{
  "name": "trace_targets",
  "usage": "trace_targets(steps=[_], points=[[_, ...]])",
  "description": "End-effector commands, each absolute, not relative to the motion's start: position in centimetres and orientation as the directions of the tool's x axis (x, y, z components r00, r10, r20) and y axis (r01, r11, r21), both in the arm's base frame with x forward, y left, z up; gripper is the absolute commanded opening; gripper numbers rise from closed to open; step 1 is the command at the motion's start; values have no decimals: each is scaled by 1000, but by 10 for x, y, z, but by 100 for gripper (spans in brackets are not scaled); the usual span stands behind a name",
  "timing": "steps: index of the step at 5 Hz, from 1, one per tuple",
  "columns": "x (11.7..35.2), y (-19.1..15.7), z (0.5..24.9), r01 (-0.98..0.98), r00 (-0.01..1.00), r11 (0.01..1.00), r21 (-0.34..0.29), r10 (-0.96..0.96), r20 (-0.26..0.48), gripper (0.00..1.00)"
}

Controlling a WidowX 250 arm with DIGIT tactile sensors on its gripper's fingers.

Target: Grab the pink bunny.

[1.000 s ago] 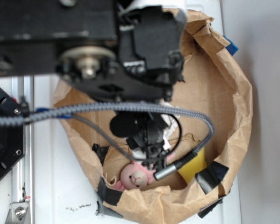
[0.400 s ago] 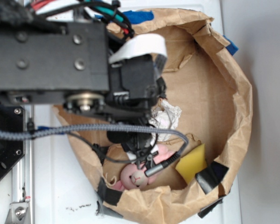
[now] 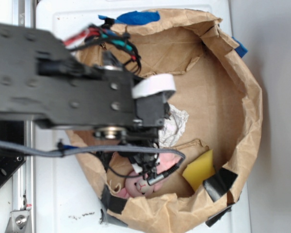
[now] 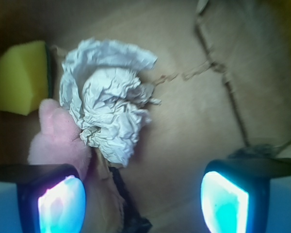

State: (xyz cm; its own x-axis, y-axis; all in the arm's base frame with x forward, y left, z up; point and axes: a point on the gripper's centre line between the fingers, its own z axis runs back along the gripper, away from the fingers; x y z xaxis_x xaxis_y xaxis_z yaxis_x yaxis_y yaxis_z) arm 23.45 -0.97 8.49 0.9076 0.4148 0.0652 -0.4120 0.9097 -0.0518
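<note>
The pink bunny (image 3: pixel 139 185) lies at the near edge of the brown paper nest (image 3: pixel 242 97), its stitched face turned up. My gripper (image 3: pixel 144 169) hangs just over it, mostly hidden under the black arm. In the wrist view the bunny (image 4: pixel 58 141) shows as a pink lump just beyond the left fingertip (image 4: pixel 60 204), outside the gap. My gripper (image 4: pixel 143 204) is open, with only brown paper and a strip of black tape between its pads. The crumpled white paper ball (image 4: pixel 109 111) lies behind the bunny.
A yellow sponge wedge (image 3: pixel 200 170) lies right of the bunny, and shows at the upper left as the sponge (image 4: pixel 17 77) in the wrist view. The paper ball (image 3: pixel 175 127) sits mid-nest. Black tape (image 3: pixel 222 183) patches the raised paper rim. A metal rail (image 3: pixel 24 194) runs along the left.
The arm's black body has swung down and left across the exterior view, uncovering the nest's back. The gripper has come down lower over the bunny, shifting only slightly sideways.
</note>
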Motion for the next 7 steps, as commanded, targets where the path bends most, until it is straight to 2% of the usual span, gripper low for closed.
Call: trace_targets(steps=[1, 2, 4, 5, 6, 7], points=[[244, -31, 108, -392, 907, 907, -156, 409, 100, 100], [251, -42, 117, -389, 899, 895, -220, 421, 122, 100], [256, -64, 84, -385, 907, 900, -202, 410, 96, 100], [253, -77, 73, -369, 920, 901, -229, 389, 47, 100], [252, -80, 56, -354, 930, 911, -209, 367, 26, 100], [250, -70, 45, -372, 926, 917, -144, 377, 5, 100]])
